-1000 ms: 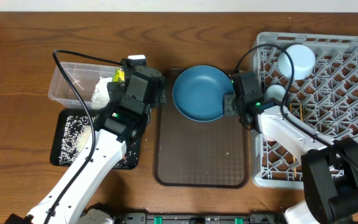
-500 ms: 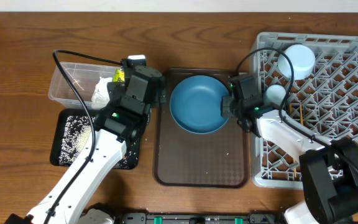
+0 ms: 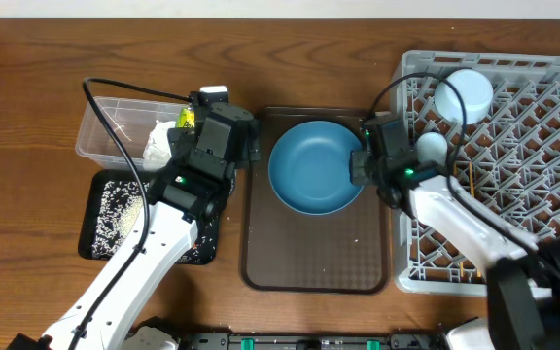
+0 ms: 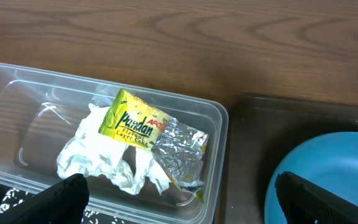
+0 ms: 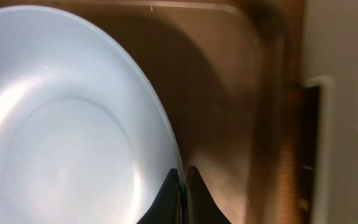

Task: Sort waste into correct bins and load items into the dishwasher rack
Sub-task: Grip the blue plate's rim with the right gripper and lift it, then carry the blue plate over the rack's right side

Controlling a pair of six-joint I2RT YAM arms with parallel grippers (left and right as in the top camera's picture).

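The dark-blue plate (image 3: 314,167) lies over the back half of the brown tray (image 3: 309,258). My right gripper (image 3: 359,165) is shut on the plate's right rim. In the right wrist view its fingers (image 5: 183,180) pinch the edge of the plate (image 5: 61,124). My left gripper (image 3: 214,131) hovers open over the right end of the clear tub (image 3: 95,136), holding nothing. In the tub lie a white napkin (image 4: 98,158) and a yellow-green packet (image 4: 132,121). The black tray (image 3: 90,233) holds rice grains (image 3: 115,199). The grey rack (image 3: 542,165) stands at the right.
A light-blue cup (image 3: 463,94) and a pale cup (image 3: 431,146) sit in the rack's left back corner. The rack's left wall stands close beside my right gripper. The tub's right end (image 4: 219,162) nearly meets the brown tray's left edge.
My right gripper has shut on the plate's rim. The plate has shifted a little toward the front of the brown tray with it. The left arm has not moved.
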